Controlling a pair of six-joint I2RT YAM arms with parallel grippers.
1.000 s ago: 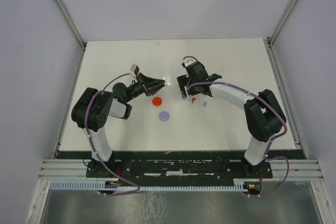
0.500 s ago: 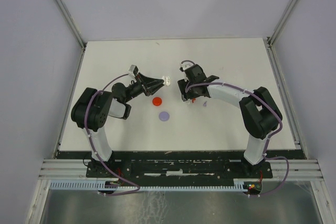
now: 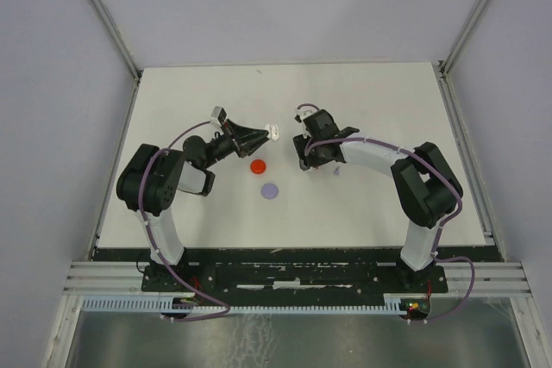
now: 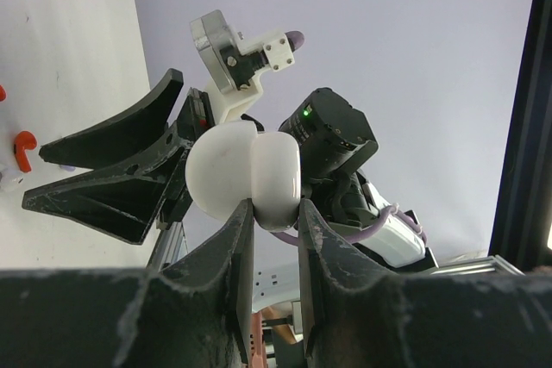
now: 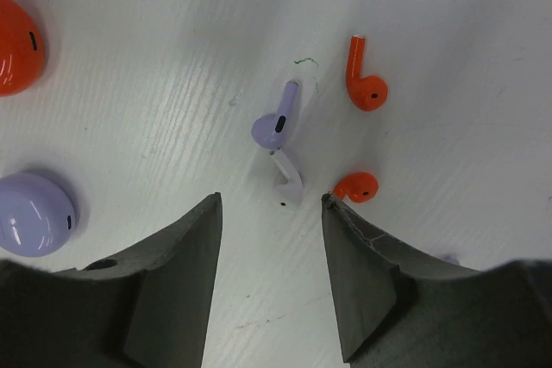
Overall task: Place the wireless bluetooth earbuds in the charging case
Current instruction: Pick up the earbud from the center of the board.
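Observation:
My left gripper (image 3: 266,134) is shut on a white charging case (image 4: 248,177) and holds it above the table; the case also shows in the top view (image 3: 274,133). My right gripper (image 5: 272,204) is open and low over the table, pointing down. Just beyond its fingertips lie a pale purple earbud (image 5: 278,122) and a white earbud (image 5: 288,183), touching each other. One red earbud (image 5: 365,88) lies further off. A second red earbud (image 5: 356,185) sits against the right fingertip. In the top view the right gripper (image 3: 306,159) covers most of the earbuds.
A red round case (image 3: 257,165) and a pale purple round case (image 3: 271,190) lie on the white table (image 3: 379,204) between the arms; both show at the left of the right wrist view, the red case (image 5: 13,45) and the purple case (image 5: 33,213). Side walls enclose the table.
My right gripper has moved down and slightly back over the earbuds. My left gripper has hardly moved, still holding the white case.

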